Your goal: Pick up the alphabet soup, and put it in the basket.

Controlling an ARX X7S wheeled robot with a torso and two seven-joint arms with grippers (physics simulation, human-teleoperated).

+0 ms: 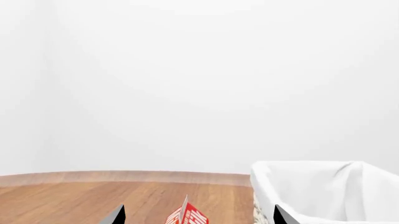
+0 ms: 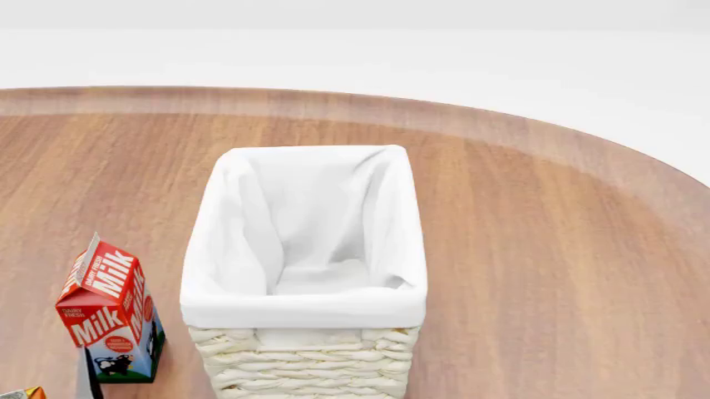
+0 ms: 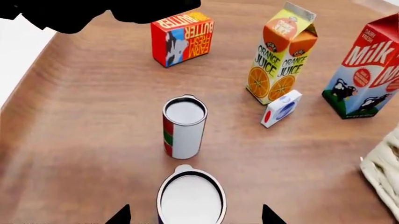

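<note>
**Ana:** Nearest the right wrist camera, what?

**Ben:** Round silver lid of the alphabet soup [image 3: 190, 198], seen from above, with a small pull tab on its far rim. Standing upright on the wooden table [image 3: 81, 140]. Label hidden from this angle, save a dark sliver at the rim.

**Ana:** And the right gripper [image 3: 194, 215]?

**Ben:** Spread wide, one dark pointed tip on each side of the can, neither touching it. Holding nothing.

**Ana:** Beyond it?

**Ben:** Just behind, a second can [image 3: 184, 126] of the same cylinder shape, with a red and green label and a silver top. Farther off, a squat butter box [image 3: 182, 37], a gable-topped orange juice carton [image 3: 281, 56], a small white box [image 3: 281, 108] leaning beside it, and a milk carton [image 3: 365, 70]. Knobbly cream wicker at the edge of the view, a corner of the basket [image 3: 383, 172].

**Ana:** Basket from the head view?

**Ben:** Rectangular, woven, with smooth white cloth folded over the rim. Nothing visible inside but the liner. Milk carton just to its left.

**Ana:** Left gripper [image 1: 199, 218]?

**Ben:** Also parted, only two dark tips showing, empty between, with the carton's red peak and the basket's liner beyond.
</note>
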